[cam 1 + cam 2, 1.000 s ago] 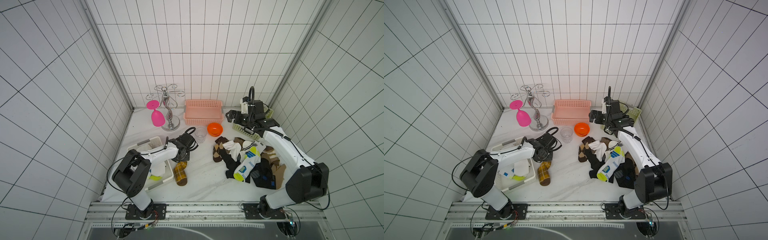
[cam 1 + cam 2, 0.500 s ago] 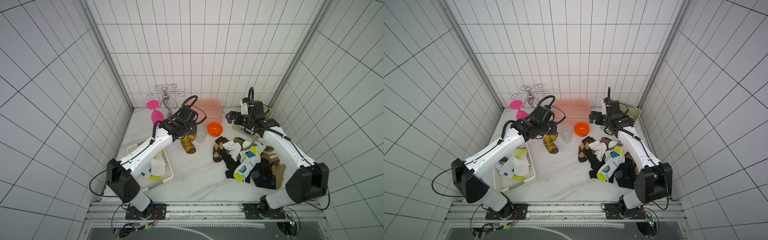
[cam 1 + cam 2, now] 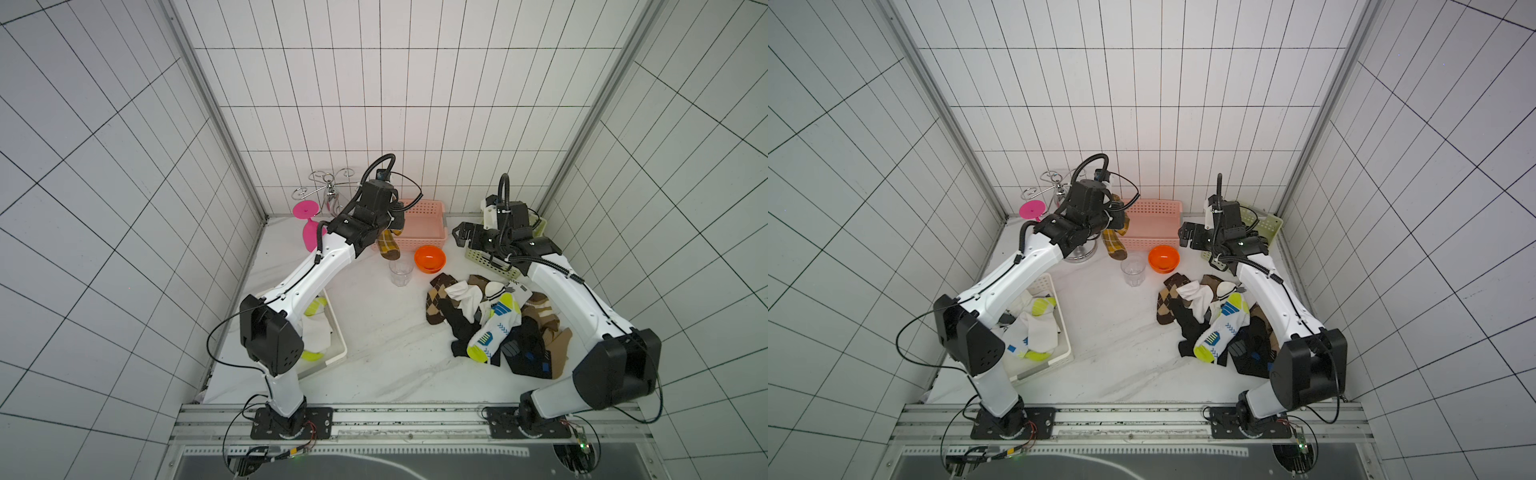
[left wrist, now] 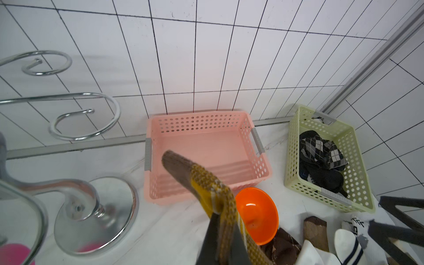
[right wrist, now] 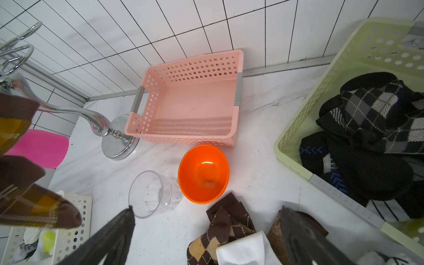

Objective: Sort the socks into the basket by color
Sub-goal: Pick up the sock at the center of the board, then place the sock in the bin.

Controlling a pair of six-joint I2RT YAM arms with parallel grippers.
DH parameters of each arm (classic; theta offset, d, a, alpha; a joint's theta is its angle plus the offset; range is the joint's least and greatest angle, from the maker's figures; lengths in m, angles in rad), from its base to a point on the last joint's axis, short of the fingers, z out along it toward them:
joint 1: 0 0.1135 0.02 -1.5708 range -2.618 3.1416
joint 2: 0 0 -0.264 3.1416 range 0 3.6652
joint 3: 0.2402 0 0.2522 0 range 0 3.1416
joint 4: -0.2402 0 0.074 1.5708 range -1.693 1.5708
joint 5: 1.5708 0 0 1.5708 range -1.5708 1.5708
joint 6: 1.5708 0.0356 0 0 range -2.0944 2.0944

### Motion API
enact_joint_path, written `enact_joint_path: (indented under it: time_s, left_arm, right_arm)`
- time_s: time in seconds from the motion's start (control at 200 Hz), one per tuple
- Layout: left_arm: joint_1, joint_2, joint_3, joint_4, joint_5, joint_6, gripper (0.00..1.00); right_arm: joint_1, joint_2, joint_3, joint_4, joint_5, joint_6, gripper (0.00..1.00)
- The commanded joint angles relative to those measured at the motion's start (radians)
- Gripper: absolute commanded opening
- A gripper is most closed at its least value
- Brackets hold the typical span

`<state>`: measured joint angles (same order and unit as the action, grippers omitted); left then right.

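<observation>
My left gripper (image 3: pixel 392 227) (image 4: pixel 223 215) is shut on a brown and yellow plaid sock (image 3: pixel 388 246) (image 3: pixel 1113 245) (image 4: pixel 206 183). The sock hangs just in front of the empty pink basket (image 3: pixel 428 239) (image 4: pixel 206 142) (image 5: pixel 195 103), near its left corner. My right gripper (image 3: pixel 462 237) (image 5: pixel 206 210) stands open and empty above the back edge of the pile of socks (image 3: pixel 490 320) (image 3: pixel 1217 320). Black socks lie in the green basket (image 4: pixel 291 160) (image 5: pixel 298 119). White socks fill the white basket (image 3: pixel 1059 332) at the left.
A clear glass (image 3: pixel 401 272) and an orange bowl (image 3: pixel 430 257) stand between the pink basket and the pile. A chrome stand (image 3: pixel 330 193) and a pink glass (image 3: pixel 309 232) are at the back left, under my left arm.
My left arm has carried the plaid sock from beside the white basket up and back to the pink basket. The right arm has not moved.
</observation>
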<state>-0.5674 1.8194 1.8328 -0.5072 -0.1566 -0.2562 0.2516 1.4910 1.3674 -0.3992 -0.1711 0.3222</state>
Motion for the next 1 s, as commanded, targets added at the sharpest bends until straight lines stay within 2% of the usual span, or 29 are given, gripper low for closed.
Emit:
enact_joint_path:
  time_s: [0.0, 0.215, 0.45, 0.789, 0.994]
  left_arm:
    - [0.006, 0.073, 0.045, 0.229, 0.001, 0.088, 0.00]
    - [0.022, 0.201, 0.022, 0.510, -0.018, 0.166, 0.00]
    - [0.064, 0.343, 0.046, 0.641, -0.018, 0.186, 0.00]
    - [0.098, 0.503, 0.119, 0.619, 0.000, 0.233, 0.00]
    - [0.097, 0.530, 0.124, 0.601, 0.025, 0.221, 0.00]
  right_arm:
    - [0.009, -0.029, -0.033, 0.010, 0.012, -0.011, 0.99]
    - [0.005, -0.032, -0.056, 0.022, 0.021, -0.020, 1.00]
    - [-0.006, -0.025, -0.074, 0.031, 0.020, -0.029, 0.99]
    - [-0.015, 0.004, -0.067, 0.017, 0.025, -0.044, 0.99]
    - [-0.015, 0.015, -0.059, 0.009, 0.032, -0.046, 0.99]
